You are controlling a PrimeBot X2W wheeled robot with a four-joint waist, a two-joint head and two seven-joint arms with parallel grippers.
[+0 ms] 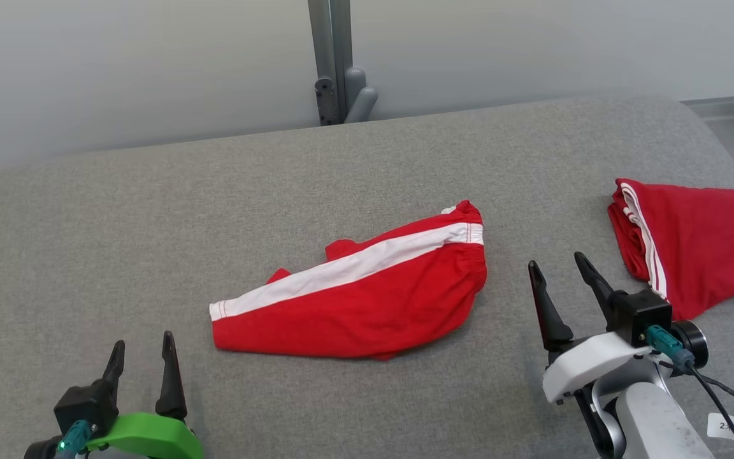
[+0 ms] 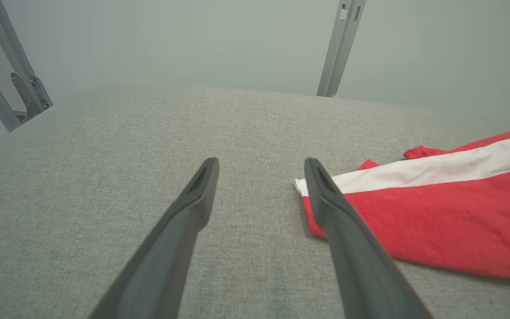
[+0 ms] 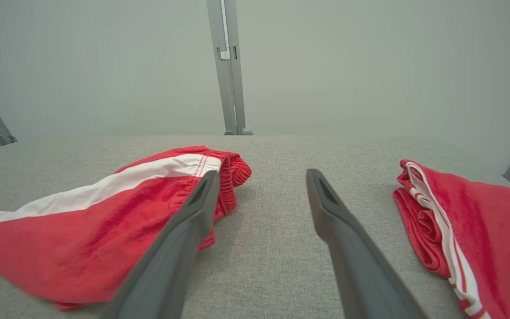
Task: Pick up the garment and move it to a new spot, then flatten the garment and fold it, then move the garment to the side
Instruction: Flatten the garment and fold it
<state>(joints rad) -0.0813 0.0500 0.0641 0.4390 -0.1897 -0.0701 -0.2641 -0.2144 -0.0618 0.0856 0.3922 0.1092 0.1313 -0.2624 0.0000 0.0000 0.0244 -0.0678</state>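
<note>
Two red garments, two grippers, one grey counter (image 1: 150,210).
The striped shorts (image 1: 354,299) lie mid-counter between left gripper (image 1: 143,341) and right gripper (image 1: 557,261), touching neither; both stand released, holding nothing. A second garment (image 1: 692,242), folded, sits near the right gripper.

A grey woven-fabric padded surface (image 1: 150,210) carries a red cloth garment with a broad white stripe (image 1: 367,299), lying folded near its middle, and a second red garment with thin white stripes (image 1: 692,242) at its right edge.
</note>
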